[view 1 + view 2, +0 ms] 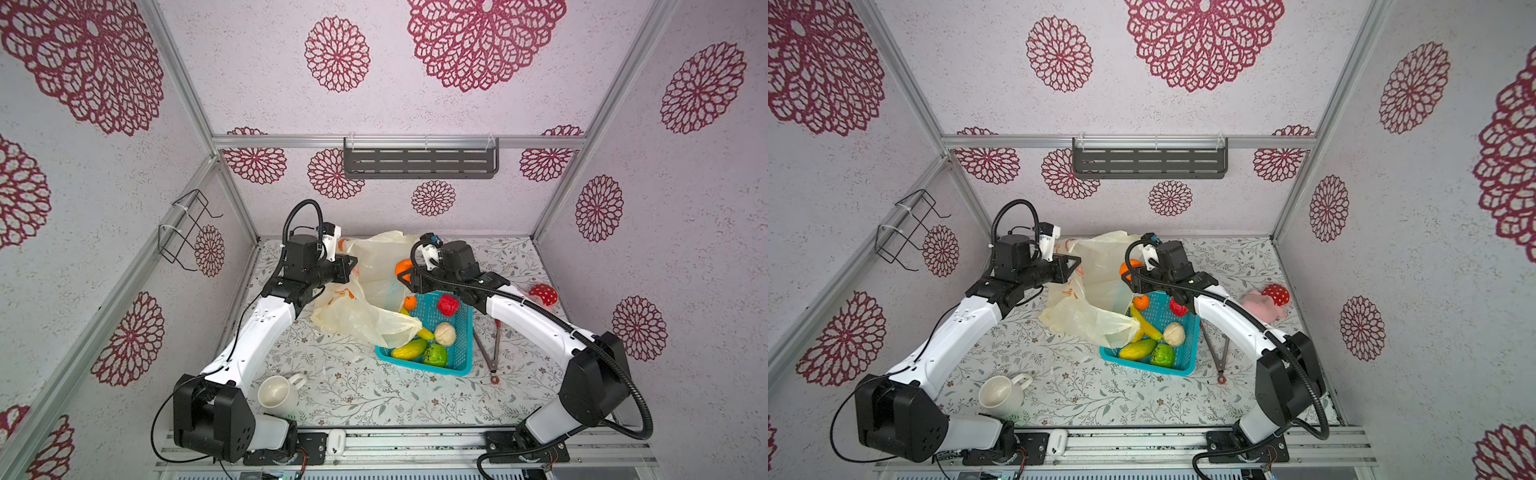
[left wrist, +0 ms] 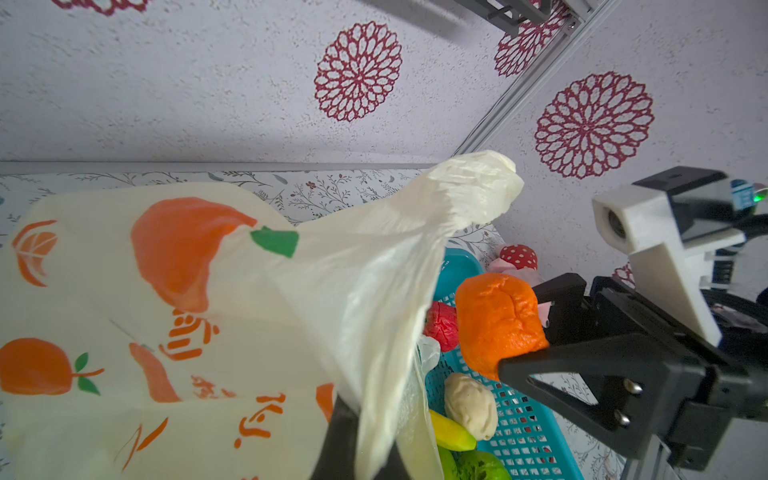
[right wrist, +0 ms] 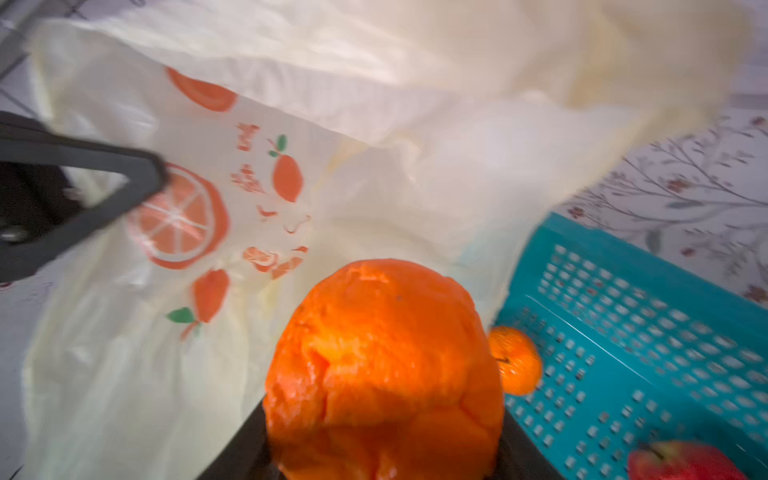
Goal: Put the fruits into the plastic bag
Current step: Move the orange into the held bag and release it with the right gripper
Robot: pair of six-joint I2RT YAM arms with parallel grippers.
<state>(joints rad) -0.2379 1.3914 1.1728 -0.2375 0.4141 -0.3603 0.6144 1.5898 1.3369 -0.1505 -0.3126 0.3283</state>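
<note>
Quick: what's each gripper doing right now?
The left gripper is shut on the plastic bag.
The right gripper is shut on the large orange.

banana (image 1: 427,333) half under bag (image 1: 365,318), apple (image 3: 685,462) cut off

The plastic bag's (image 2: 291,291) orange lettering (image 2: 189,337) cannot be read.
</note>
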